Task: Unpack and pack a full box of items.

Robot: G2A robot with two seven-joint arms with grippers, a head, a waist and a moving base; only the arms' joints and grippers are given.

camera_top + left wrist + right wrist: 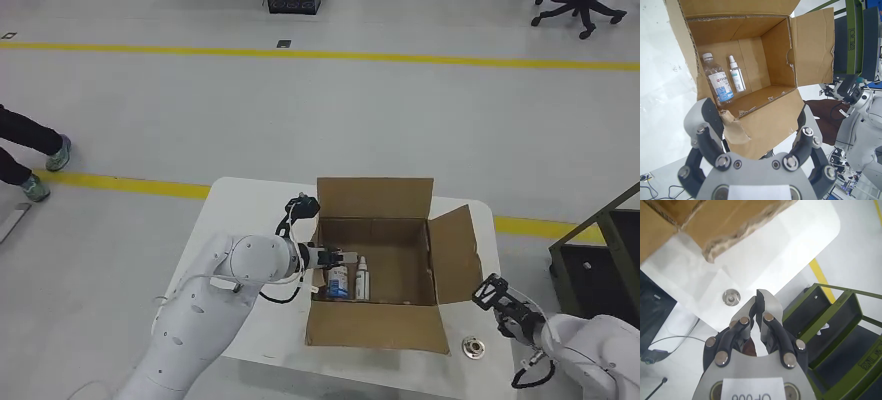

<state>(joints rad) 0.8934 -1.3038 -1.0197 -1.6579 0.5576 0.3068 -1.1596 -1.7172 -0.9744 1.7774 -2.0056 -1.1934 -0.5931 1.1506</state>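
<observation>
Inside the cardboard box point(776, 62), toward nine o'clock, the clear plastic bottle point(718, 83) and spray bottle point(736, 75) look light and slick; grasp each mid-body. The left gripper point(757, 111) gapes empty, and the right gripper point(758, 298) is pinched closed on nothing.

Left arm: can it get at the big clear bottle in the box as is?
Probably yes. The left gripper is open over the box's open top, and the bottle lies uncovered on its floor. It looks tight, though: the box wall is on one side and the spray bottle close on the other.

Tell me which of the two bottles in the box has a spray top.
The slim bottle with the pump nozzle. The wider clear bottle lying beside it in the box has a plain round cap.
</observation>
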